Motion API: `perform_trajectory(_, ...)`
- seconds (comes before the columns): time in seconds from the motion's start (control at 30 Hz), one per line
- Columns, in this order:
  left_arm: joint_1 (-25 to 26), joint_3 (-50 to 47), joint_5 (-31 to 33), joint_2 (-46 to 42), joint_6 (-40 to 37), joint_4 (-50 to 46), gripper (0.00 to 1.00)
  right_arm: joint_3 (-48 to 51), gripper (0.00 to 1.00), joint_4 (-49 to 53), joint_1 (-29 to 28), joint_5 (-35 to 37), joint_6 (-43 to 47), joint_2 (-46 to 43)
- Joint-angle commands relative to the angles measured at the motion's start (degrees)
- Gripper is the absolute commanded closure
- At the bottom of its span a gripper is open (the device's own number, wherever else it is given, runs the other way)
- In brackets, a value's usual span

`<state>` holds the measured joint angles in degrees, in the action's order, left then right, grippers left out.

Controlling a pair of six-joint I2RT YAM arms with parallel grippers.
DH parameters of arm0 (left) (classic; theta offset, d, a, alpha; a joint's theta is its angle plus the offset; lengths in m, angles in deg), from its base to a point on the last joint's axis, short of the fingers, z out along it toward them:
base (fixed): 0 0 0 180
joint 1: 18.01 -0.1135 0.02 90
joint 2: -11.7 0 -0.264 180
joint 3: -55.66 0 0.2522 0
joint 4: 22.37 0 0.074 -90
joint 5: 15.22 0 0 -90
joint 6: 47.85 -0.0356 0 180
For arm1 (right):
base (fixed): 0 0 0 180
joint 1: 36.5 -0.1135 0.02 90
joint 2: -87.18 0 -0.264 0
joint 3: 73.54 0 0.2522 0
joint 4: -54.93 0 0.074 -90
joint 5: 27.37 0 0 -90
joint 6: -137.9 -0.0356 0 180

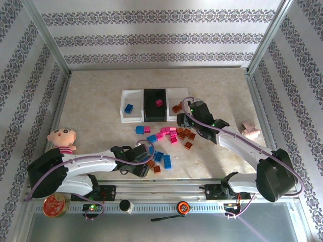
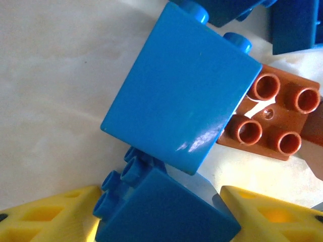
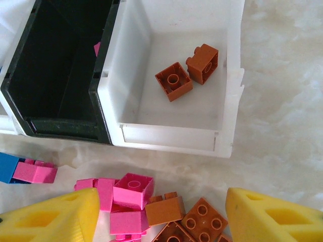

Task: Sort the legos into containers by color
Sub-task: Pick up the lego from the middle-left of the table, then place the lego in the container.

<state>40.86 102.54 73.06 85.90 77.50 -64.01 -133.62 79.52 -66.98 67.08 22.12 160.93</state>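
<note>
My left gripper is low over the near edge of the lego pile, and its yellow fingers stand on either side of a blue lego lying on its side. Whether they press it is unclear. A second blue lego and an orange-brown one lie just beyond. My right gripper hangs open and empty over pink legos and orange-brown legos. Ahead of it, the right white container holds two orange-brown legos. The black container holds a pink lego. The left white container holds a blue lego.
A doll lies at the left above my left arm, and a round red tin sits on the rail below it. A small pink object rests at the right. Metal frame posts and wallpapered walls close in the table.
</note>
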Motion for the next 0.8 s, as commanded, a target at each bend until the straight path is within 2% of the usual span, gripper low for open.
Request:
perform_trajectory(0.0, 0.8, -1.0, -1.9, 0.9, -0.5, 5.5, 0.43, 0.5, 0.33, -0.4, 0.6, -0.1, -1.0, -1.0)
perform_trajectory(0.2, 0.7, -2.0, -0.4, -4.3, 1.4, 2.5, 0.56, 0.4, 0.33, -0.8, 0.8, -0.2, -1.2, -0.5)
perform_trajectory(0.33, 0.3, -1.2, 4.1, -11.5, 1.9, -1.9, 0.59, 0.6, 0.33, -0.8, 0.8, -0.3, -1.3, -0.8)
perform_trajectory(0.4, -1.7, -0.1, 5.2, -14.6, 0.7, -2.8, 0.59, 0.8, 0.33, -1.0, 0.9, -0.3, -1.3, -1.0)
perform_trajectory(0.5, -8.1, 2.5, 5.8, -17.6, -2.1, -1.2, 0.61, 1.2, 0.33, -1.1, 0.9, -0.3, -1.5, -1.6)
perform_trajectory(0.6, -18.6, 5.1, 3.5, -17.4, -4.9, 5.5, 0.63, 1.7, 0.33, -1.2, 0.9, -0.3, -1.7, -2.1)
perform_trajectory(0.67, -24.5, 7.3, 1.9, -14.8, -5.9, 11.5, 0.65, 2.0, 0.33, -1.2, 0.8, -0.4, -1.9, -2.3)
perform_trajectory(0.77, -28.5, 13.1, 2.9, -7.9, -8.2, 17.2, 0.65, 2.6, 0.33, -0.8, 0.8, -0.4, -2.0, -2.5)
